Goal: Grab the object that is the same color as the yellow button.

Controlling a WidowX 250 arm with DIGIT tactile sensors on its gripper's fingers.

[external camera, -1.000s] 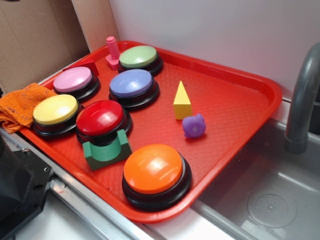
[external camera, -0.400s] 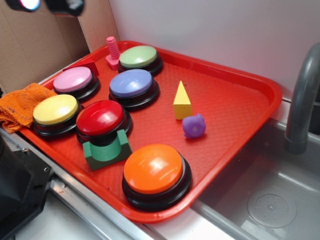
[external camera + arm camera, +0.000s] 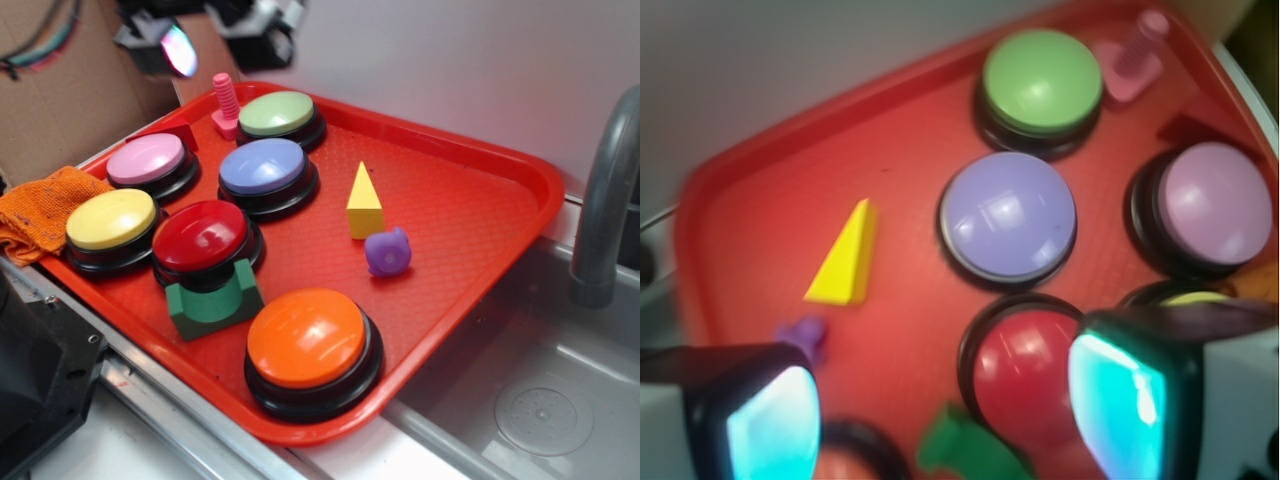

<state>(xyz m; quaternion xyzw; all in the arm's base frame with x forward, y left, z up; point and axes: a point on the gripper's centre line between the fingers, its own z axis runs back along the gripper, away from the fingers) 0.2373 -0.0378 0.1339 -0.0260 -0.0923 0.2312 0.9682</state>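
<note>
Gripper [image 3: 208,35] now lower over the red tray's [image 3: 480,190] far corner than a moment ago, fingers spread wide and empty, yellow block [image 3: 364,201] lying flat mid-tray beside purple toy [image 3: 387,251], yellow button [image 3: 110,220] at left edge.

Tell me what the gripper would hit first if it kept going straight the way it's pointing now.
Probably the red-topped dome button. In the wrist view it lies between the open gripper's fingertips, with the green foam block beside it. Depth is unclear, so this is a guess.
</note>
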